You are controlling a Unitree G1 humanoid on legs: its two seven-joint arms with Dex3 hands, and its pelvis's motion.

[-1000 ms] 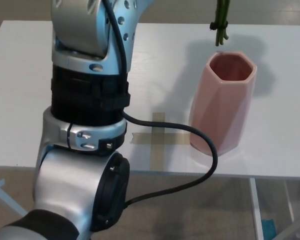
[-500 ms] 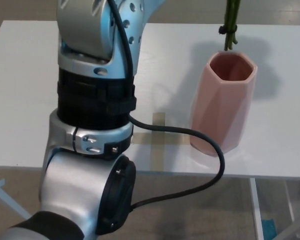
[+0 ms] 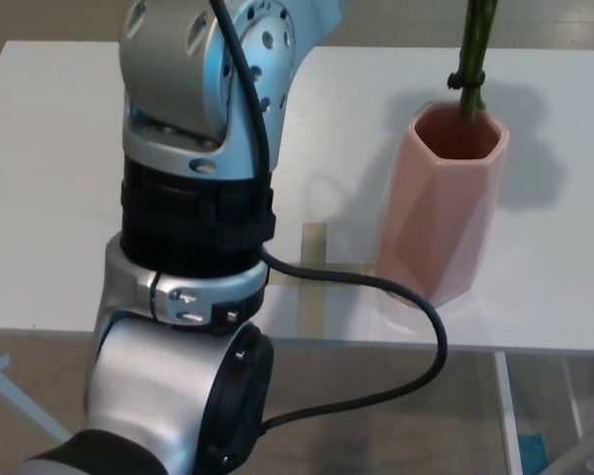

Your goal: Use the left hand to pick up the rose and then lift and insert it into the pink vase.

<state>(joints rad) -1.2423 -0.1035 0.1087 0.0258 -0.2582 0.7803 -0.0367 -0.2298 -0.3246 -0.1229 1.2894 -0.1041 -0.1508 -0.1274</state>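
The pink faceted vase (image 3: pixel 441 213) stands upright on the white table (image 3: pixel 49 178), right of centre. The rose's green stem (image 3: pixel 472 59), bound by a dark tie, hangs down from the top edge of the head view. Its lower end sits inside the vase's mouth, and the flower itself is out of frame. My left arm (image 3: pixel 193 198), silver and black, rises through the picture's left half and leaves it at the top. The left hand is above the frame and hidden. No part of the right arm shows.
A cross of tan tape (image 3: pixel 312 267) lies on the table just left of the vase. A black cable (image 3: pixel 416 312) loops from my left arm past the vase's base and over the table's front edge (image 3: pixel 535 348).
The stem has moved right and down: it hung above and left of the vase's mouth, and now its end is inside the opening. My left arm has shifted slightly right.
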